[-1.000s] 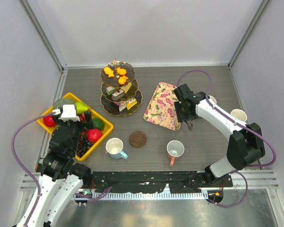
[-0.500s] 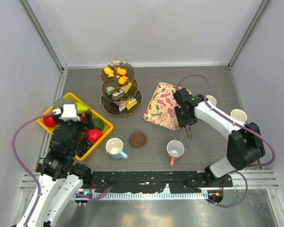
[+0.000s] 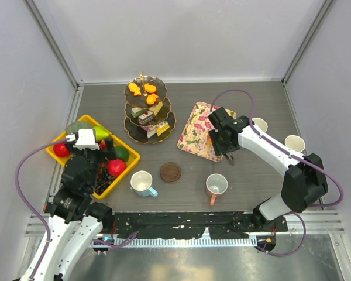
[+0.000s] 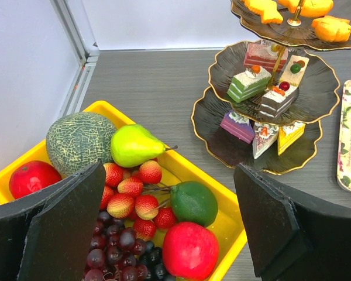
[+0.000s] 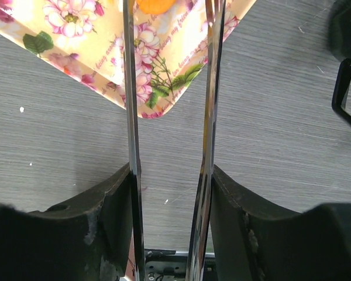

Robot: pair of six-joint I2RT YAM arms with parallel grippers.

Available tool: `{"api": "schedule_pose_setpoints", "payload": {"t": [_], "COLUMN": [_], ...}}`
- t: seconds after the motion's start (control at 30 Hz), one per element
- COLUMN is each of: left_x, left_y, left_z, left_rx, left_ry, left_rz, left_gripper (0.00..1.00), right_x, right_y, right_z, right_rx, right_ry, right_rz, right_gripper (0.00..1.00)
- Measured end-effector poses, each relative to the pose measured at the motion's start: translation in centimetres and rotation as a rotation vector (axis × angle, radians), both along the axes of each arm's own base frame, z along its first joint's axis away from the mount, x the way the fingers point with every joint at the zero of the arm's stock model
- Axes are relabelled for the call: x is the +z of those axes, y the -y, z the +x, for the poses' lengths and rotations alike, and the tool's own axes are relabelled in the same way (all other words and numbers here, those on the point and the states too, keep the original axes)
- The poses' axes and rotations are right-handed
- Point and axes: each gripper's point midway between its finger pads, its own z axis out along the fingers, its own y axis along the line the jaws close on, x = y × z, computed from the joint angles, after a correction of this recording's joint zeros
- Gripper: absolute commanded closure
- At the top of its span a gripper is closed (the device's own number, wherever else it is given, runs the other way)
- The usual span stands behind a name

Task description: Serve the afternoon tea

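Three dark scalloped tiers make up the stand (image 4: 219, 146), which sits toward the far side of the tabletop (image 3: 99, 102). Orange pastries (image 3: 150, 89) lie on its top tier and cake slices (image 4: 248, 83) on the two tiers below. Just right of the stand, not touching it, lies a floral tray (image 3: 193, 132). The right claw (image 5: 171, 181) hangs at the tray's side away from the stand, clenched on metal tongs (image 5: 130, 117) whose blades run along the inside of its fingers. The blade tips are cut off in the wrist view, where an orange piece (image 5: 154, 4) shows between them over the tray; whether it is pinched I cannot tell. A black mug (image 5: 346, 29) stands near the claw. Nearer the arms than the stand sit a white mug (image 3: 141, 182), a brown coaster (image 3: 170, 172) and a pinkish mug (image 3: 216, 185). A cream mug (image 3: 294, 142) and a second pale mug (image 3: 261, 123) stand beyond the tray, well right of the stand. Left of the stand and nearer the arms, a yellow crate (image 4: 120, 109) holds a melon (image 4: 79, 140), a pear (image 4: 134, 145) and other fruit. The left claw (image 4: 169, 199) hovers above it, released, jaws spread wide and grasping nothing.
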Motion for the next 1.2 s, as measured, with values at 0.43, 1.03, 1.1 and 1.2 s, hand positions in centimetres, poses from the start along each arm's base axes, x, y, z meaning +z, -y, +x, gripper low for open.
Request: {"api": "schedule_pose_setpoints", "payload": {"t": [0.43, 1.03, 1.1, 1.2], "left_x": [0.0, 0.0, 0.0, 0.0], "left_y": [0.0, 0.0, 0.0, 0.0], "left_z": [0.0, 0.0, 0.0, 0.0], "left_rx": [0.0, 0.0, 0.0, 0.0], "left_ry": [0.0, 0.0, 0.0, 0.0], "left_rz": [0.0, 0.0, 0.0, 0.0], "left_gripper": [0.01, 0.01, 0.01, 0.01], "right_x": [-0.1, -1.5, -1.2, 0.0], "right_y": [-0.3, 0.2, 0.3, 0.4], "right_z": [-0.5, -0.8, -0.8, -0.6], "right_rx": [0.02, 0.041, 0.043, 0.048], "right_ry": [-0.023, -0.07, -0.066, -0.043], "right_rz": [0.006, -0.056, -0.06, -0.061], "right_gripper": [0.42, 0.62, 0.63, 0.63]}}
